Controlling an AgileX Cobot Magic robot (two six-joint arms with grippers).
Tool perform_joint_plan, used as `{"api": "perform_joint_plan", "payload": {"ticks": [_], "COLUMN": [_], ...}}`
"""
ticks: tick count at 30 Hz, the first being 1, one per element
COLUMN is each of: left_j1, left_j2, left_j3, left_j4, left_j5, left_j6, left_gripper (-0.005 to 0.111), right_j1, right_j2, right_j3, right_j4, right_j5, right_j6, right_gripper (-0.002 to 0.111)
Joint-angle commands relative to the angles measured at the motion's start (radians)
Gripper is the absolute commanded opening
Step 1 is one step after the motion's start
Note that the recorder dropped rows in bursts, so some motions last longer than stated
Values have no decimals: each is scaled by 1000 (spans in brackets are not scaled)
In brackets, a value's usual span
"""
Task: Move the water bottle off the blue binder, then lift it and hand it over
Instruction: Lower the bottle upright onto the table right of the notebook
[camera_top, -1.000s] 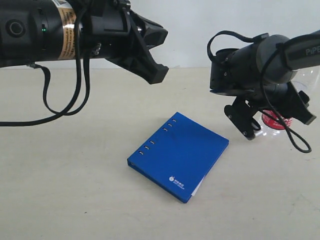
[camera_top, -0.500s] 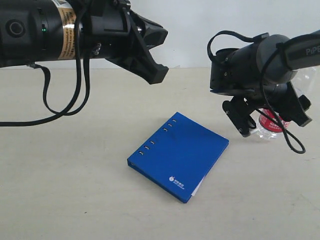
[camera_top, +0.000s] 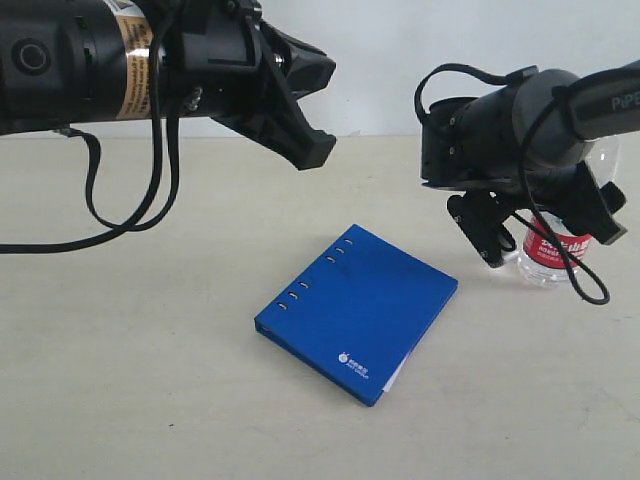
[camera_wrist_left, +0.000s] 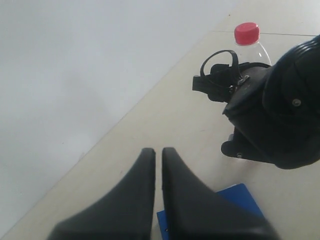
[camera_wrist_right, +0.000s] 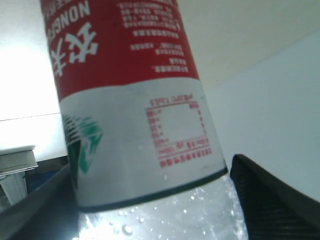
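The blue binder (camera_top: 355, 310) lies flat on the table with nothing on it; one corner (camera_wrist_left: 240, 197) shows in the left wrist view. To its right, apart from it, the water bottle (camera_top: 556, 250) stands upright with its base at table level. Its red cap (camera_wrist_left: 247, 32) rises above the right arm. My right gripper (camera_top: 548, 235) is part open around the bottle, with the fingers (camera_top: 488, 238) on either side of the label. The red-and-white label (camera_wrist_right: 130, 95) fills the right wrist view between the right gripper (camera_wrist_right: 150, 200) fingers. My left gripper (camera_top: 318, 150) (camera_wrist_left: 158, 150) hovers shut and empty above and behind the binder.
A black cable (camera_top: 130, 200) hangs in a loop from the left arm over the table's left side. Another cable loop (camera_top: 590, 290) dangles below the right gripper beside the bottle. A white wall (camera_top: 380, 70) stands behind the beige table (camera_top: 150, 380).
The right gripper has opened wider around the bottle on the table right of the binder. The left arm and binder have not moved.
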Motion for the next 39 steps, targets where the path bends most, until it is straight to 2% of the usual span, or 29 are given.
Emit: {"api": "perform_joint_plan", "payload": {"ticks": [1,5,10,39], "left_j1": [-5,-5,-5,-5], "left_j2": [-6,-6,-6,34], "left_j3": [4,4,4,4], "left_j4": [-7,-5,-5,-5], "left_j5": [12,12,12,12], "left_j6": [3,3,3,25], "left_gripper": [4,4,4,4], "right_j1": [2,2,2,2], "right_j2": [-2,-2,-2,-53], "right_j3": [-1,-1,-1,-20], "right_j4": [-13,-15,17,-8], "right_j5": [10,10,10,10], "right_j6": [7,40,-90,-184], "right_gripper": [70,70,70,70]}}
